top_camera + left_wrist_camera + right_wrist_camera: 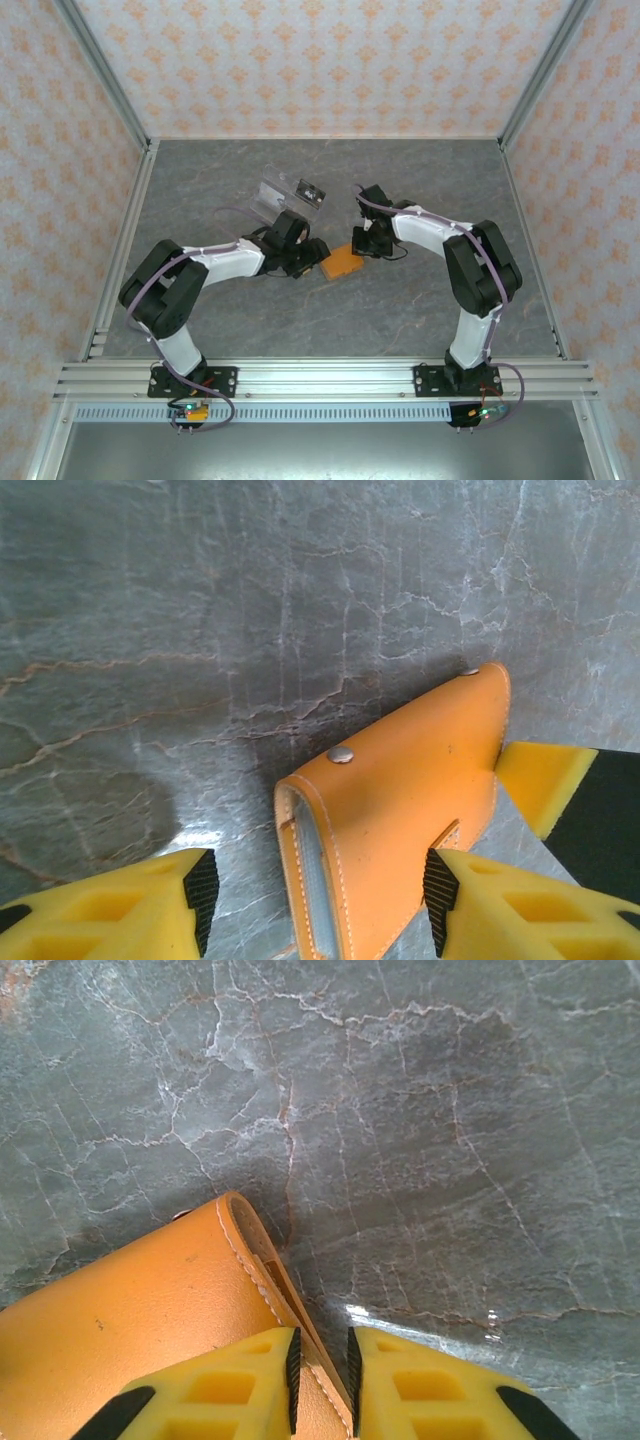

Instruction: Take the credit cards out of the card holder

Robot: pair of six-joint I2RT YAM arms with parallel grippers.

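Right claw (pixel 322 1365) is clenched on the stitched rim of the small orange leather folding card holder (pixel 130 1310), which lies shut on the grey marbled desk (pixel 300 330) between the arms. Left claw (pixel 318 895) is released, straddling the holder's open end. The sound way, I judge, is to pin one flap and peel the other up before reaching for the credit cards, none plainly visible.

Smooth, stitched, leather-look card holder (pixel 400 810) with shiny metal stud (pixel 341 754) on glossy stone-patterned table (pixel 200 630)

Lab rig — wallpapered walls (pixel 330 60), aluminium frame (pixel 330 378)
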